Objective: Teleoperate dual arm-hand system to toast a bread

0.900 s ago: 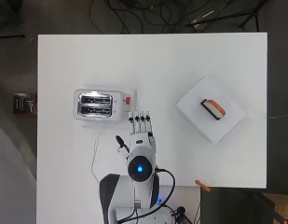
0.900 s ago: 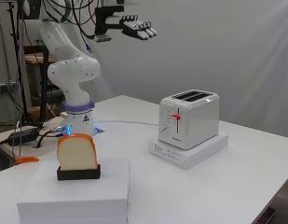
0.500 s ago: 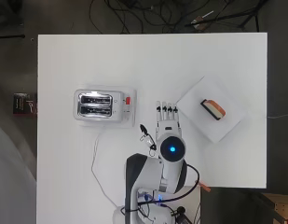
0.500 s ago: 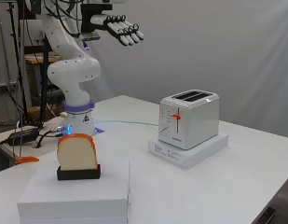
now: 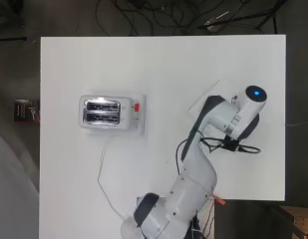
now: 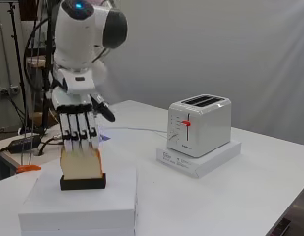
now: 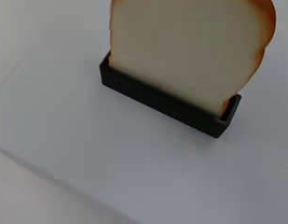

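Side view: the black and white robot hand (image 6: 78,129) hangs fingers-down directly over the pale slice of bread with a tan crust (image 6: 81,164); whether the fingertips touch the crust cannot be told.
Hand state: fingers straight and held side by side, thumb angled out to one side; nothing is pinched.
Bread location: upright in a low black slotted holder (image 6: 83,182) on a flat white box (image 6: 87,206) at the near end of the white counter (image 6: 230,196), well apart from the white two-slot toaster (image 6: 199,125).
Bread orientation: stands on its bottom edge, rounded top upward; its broad face looks toward the side camera and its long axis runs vertically. In the wrist view the bread (image 7: 190,46) fills the holder (image 7: 169,108) along its length.
Toaster: slots (image 5: 100,111) open upward; red lever (image 6: 187,123) on the front.
Risk 1: straight fingers descending onto the top edge would likely crush or fold the soft slice.
Risk 2: a sideways brush could tip the slice out of the holder, or slide the light holder across the box.
Risk 3: a closure on only one face would probably give no hold.
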Available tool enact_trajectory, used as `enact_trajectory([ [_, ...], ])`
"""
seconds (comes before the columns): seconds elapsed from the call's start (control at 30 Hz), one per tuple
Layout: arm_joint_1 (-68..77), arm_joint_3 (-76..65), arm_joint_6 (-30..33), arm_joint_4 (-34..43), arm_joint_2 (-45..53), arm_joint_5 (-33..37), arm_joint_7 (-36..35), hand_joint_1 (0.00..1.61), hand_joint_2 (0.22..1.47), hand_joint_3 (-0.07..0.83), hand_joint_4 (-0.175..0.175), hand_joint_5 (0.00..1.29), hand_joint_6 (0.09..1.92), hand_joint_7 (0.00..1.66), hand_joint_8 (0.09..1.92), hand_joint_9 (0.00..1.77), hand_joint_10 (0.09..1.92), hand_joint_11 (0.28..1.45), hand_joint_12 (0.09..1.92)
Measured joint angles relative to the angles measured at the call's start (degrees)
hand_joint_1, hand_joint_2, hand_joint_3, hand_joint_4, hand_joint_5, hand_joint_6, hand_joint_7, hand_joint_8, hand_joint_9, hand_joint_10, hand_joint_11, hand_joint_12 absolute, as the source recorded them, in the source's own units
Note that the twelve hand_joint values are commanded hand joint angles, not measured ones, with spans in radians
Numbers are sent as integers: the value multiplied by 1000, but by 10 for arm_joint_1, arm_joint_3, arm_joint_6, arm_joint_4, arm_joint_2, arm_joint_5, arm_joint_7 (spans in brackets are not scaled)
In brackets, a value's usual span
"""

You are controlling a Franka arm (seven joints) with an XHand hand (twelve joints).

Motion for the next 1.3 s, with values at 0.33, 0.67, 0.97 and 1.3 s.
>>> enact_trajectory([
  [0.33, -35, 3, 33, 21, 75, 34, -19, 81, 1044, 9, 88, 593, 87, 652, 87, 746, 87, 570, 87],
  [0.67, -74, -34, 84, -27, 68, 102, -183, 696, 1072, -1, -31, 676, 420, 892, 219, 1007, 214, 680, 87],
  [0.97, -84, -29, 96, -53, 50, 180, -232, 1233, 1175, 0, -174, 683, 1296, 1068, 951, 1437, 87, 783, 514],
  [1.3, -23, 78, 127, -64, -116, 162, -245, 1207, 1229, -1, -175, 607, 1356, 950, 1202, 1436, 87, 643, 707],
])
